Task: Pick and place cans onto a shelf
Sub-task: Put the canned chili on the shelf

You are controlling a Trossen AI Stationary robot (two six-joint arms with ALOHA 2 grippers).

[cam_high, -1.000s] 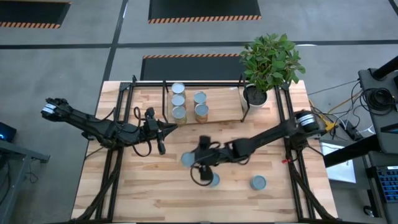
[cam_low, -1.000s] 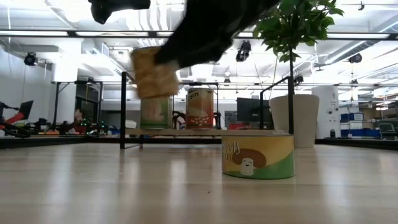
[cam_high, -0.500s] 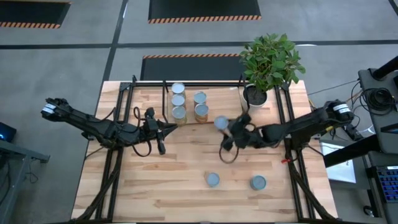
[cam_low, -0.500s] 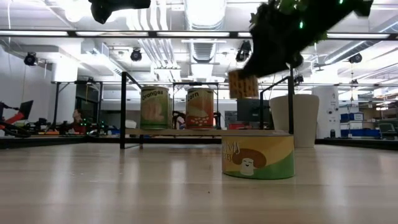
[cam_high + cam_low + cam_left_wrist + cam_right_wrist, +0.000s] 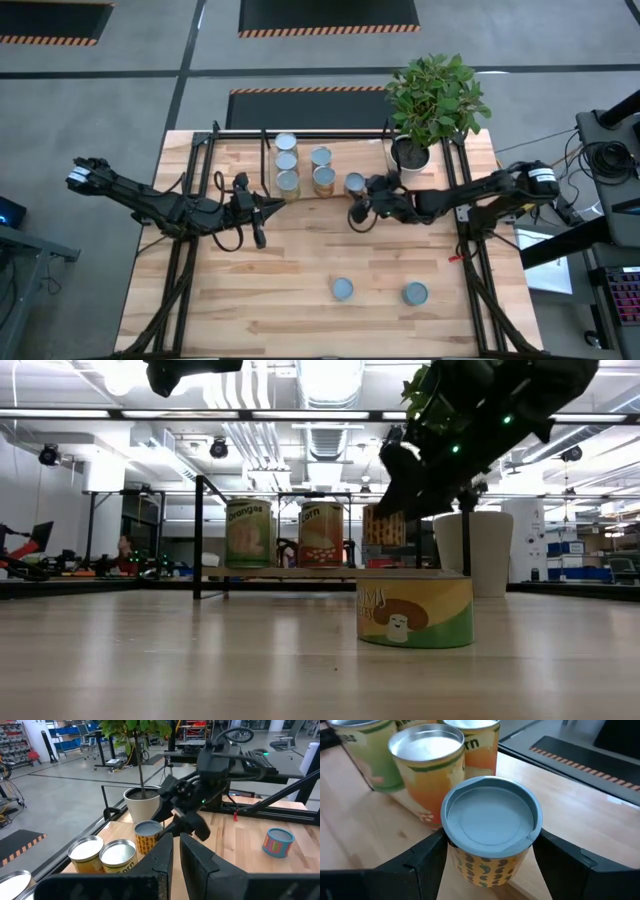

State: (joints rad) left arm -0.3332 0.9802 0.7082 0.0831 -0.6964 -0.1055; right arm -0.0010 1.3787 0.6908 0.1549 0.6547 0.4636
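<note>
Your right gripper (image 5: 358, 192) has moved to the black-barred wooden shelf (image 5: 377, 189), clasping one grey-lidded yellow can (image 5: 490, 835). Beside it: five shelved tins; in front: two on the table. Left gripper (image 5: 262, 214) closed, empty.

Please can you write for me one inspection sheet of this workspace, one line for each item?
Surface: light wooden tabletop, bare at the front left.
Job's things: five cans on the shelf; a sixth can held at the shelf's right part; two cans on the tabletop near the front.
Clutter: potted plant in a white pot at the back right.
Grippers: right gripper shut on the sixth can, at the shelf; left gripper shut, empty, waiting over the table's left side.
Cables: black loops hang on both arms; loose cables lie beside the table on the right.
Surroundings: grey floor with striped mats; workshop racks behind.
</note>
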